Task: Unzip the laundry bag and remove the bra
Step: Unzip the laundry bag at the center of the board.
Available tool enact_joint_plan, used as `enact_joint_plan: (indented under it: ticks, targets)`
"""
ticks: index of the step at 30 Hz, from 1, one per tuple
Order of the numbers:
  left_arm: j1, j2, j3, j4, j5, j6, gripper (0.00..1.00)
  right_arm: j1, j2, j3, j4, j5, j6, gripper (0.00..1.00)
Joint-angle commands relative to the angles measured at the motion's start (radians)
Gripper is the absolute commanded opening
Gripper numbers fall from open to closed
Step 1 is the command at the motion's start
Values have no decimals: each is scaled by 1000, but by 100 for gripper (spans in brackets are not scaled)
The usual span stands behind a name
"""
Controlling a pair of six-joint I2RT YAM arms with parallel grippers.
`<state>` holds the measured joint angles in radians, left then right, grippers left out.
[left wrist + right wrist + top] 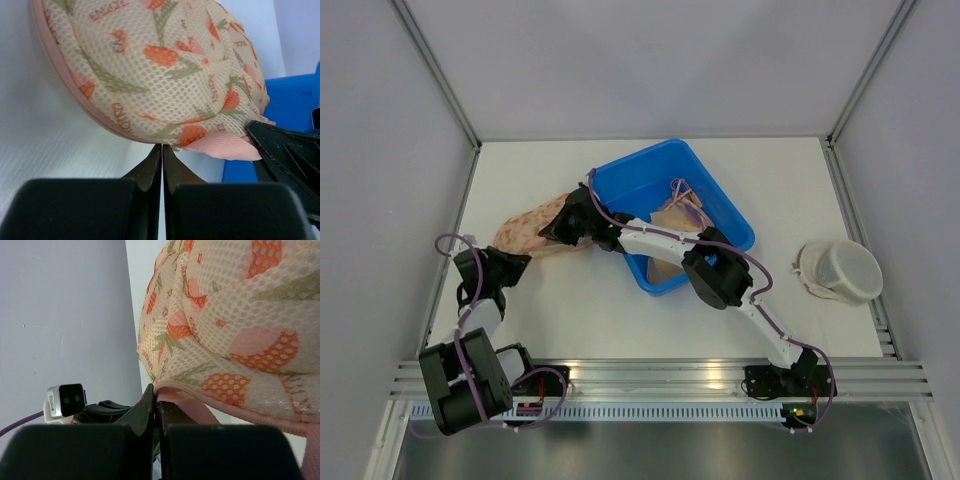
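L gripper (161, 150) sits closest in its wrist view: fingers pressed together, tips right at the pink zip edge of the laundry bag (165, 65). Can't tell whether they nip the pull. R gripper (156, 396) is clamped on the pink trim near the bag's middle, close to L gripper's tips. Bag lies on the table (600, 310) and looks zipped, its long axis running from L gripper toward the bin. Bra not visible — presumably inside. My read: R anchors the bag, and L, nearer the zip, must draw it along that axis.
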<state>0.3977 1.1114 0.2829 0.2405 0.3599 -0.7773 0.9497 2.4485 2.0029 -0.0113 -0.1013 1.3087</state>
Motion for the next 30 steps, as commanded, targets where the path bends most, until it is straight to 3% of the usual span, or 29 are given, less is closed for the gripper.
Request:
enact_joint_plan:
  ticks: [1, 5, 8, 17, 30]
  targets:
    - [3, -33, -13, 85, 45, 4, 3, -2, -86, 8, 22, -9, 0, 0]
    - [3, -53, -36, 117, 68, 7, 34, 0, -86, 8, 24, -11, 3, 0]
    - [3, -58, -51, 137, 76, 18, 42, 0, -86, 8, 25, -9, 6, 0]
    - [1, -7, -47, 178, 76, 6, 46, -2, -94, 8, 24, -12, 4, 0]
    - [-22, 39, -30, 220, 99, -2, 43, -2, -91, -3, 33, -18, 8, 0]
